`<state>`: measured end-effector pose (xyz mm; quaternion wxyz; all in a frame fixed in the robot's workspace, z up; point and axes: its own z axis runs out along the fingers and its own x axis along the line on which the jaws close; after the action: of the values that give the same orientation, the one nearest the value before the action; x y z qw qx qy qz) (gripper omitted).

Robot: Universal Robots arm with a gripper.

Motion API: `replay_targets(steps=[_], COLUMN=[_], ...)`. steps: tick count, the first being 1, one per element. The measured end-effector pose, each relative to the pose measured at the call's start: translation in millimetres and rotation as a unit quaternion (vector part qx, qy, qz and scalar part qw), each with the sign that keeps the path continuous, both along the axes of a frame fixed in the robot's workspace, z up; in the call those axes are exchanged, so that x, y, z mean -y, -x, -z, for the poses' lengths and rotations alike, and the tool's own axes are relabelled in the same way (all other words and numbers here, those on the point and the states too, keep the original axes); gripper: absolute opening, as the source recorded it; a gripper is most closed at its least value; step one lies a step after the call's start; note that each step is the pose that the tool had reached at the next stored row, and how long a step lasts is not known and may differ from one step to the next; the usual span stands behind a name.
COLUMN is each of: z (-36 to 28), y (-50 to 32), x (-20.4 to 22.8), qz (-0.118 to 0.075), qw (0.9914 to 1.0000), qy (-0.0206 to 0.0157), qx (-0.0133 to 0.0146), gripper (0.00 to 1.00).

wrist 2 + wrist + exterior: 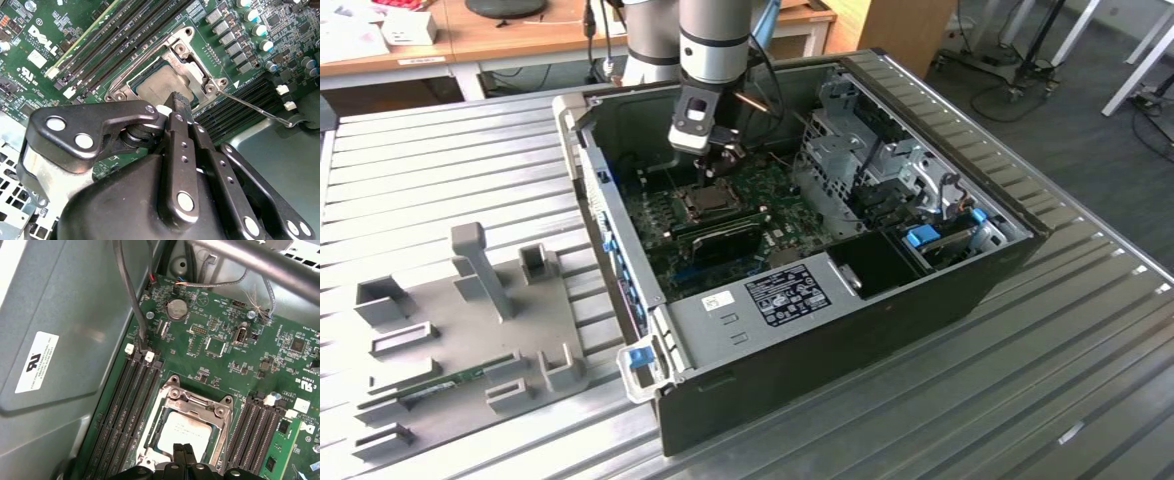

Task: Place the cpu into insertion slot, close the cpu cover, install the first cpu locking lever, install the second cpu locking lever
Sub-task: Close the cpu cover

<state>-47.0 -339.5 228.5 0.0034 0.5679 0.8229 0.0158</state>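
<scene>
On the ribbed metal worktop (454, 150) lies an open computer case (854, 340). Its green board (220, 365) carries the cpu cover (200, 401), which lies flat around the cpu (186, 429), between the black memory slots (127, 400). Just above the cpu hangs the tool (182, 450), its fingers pressed together and holding nothing.

My arm (714, 25) is a silver-grey tube ringed by a black band, and my gripper (178, 100) is matte black, its flat jointed links pinned with round silvery rivets, tapering to slim black fingers (178, 454).
</scene>
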Motion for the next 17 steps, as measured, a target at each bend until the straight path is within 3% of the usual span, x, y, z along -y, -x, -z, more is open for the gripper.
replay_targets(steps=[3,10,14,17], z=[0.0,0.0,0.0,0.0], y=[0.0,0.0,0.0,0.0], x=[0.0,0.0,0.0,0.0], qz=[-0.012,-0.014,-0.034,-0.035], qw=[0.99993,0.99991,0.99943,0.99940], qy=[0.0000,0.0000,0.0000,0.0000], qx=[0.0001,0.0001,0.0001,0.0001], gripper=[0.10,0.10,0.10,0.10])
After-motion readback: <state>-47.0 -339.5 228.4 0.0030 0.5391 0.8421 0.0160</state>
